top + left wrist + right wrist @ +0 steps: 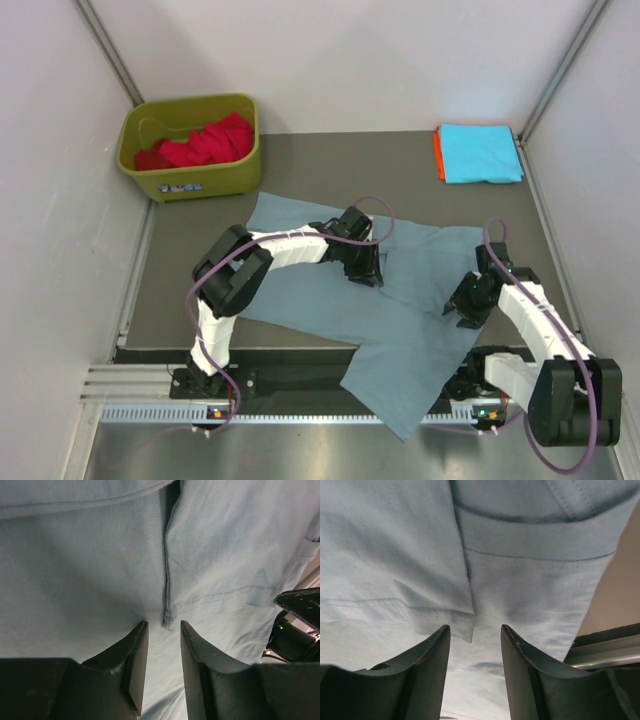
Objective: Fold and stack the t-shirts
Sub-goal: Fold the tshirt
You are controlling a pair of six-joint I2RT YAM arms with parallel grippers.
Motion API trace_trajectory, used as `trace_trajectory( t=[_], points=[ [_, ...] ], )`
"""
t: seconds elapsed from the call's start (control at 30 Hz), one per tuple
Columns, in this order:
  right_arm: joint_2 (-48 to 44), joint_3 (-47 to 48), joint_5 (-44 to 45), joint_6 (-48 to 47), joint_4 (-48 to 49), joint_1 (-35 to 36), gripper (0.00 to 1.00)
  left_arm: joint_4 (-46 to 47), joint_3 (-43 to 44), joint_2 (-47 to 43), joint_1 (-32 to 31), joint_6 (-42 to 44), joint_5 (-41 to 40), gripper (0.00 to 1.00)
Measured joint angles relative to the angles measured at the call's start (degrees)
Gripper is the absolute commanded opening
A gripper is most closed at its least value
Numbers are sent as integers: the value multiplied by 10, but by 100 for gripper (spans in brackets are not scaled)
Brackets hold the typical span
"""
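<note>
Soft, even light is falling from overhead in the top view, and the pale walls (350, 60) are bouncing it back, with one faint bright patch glowing on the rear one. Only weak, blurred shadows are lying on the grey-blue shirt (400, 320). The metal strip (300, 455) is shining dully. In the wrist views the left tool (164, 627) and right tool (475, 630) are looming near-black and underexposed, while the weave beyond them is reading crisp.

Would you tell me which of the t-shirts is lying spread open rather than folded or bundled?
The grey-blue t-shirt at mid-table; the cyan t-shirt lies folded far right, the red t-shirt is bunched in the green bin.
</note>
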Motion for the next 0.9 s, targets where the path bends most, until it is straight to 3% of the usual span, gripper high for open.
trace_trajectory(
  t=[0.77,0.9],
  points=[
    [16,-15,-37,-13,39,-17,30,23,18,33,-10,-34,31,33],
    [18,-20,-40,-14,44,-17,24,23,18,34,-11,-37,31,24]
  ],
)
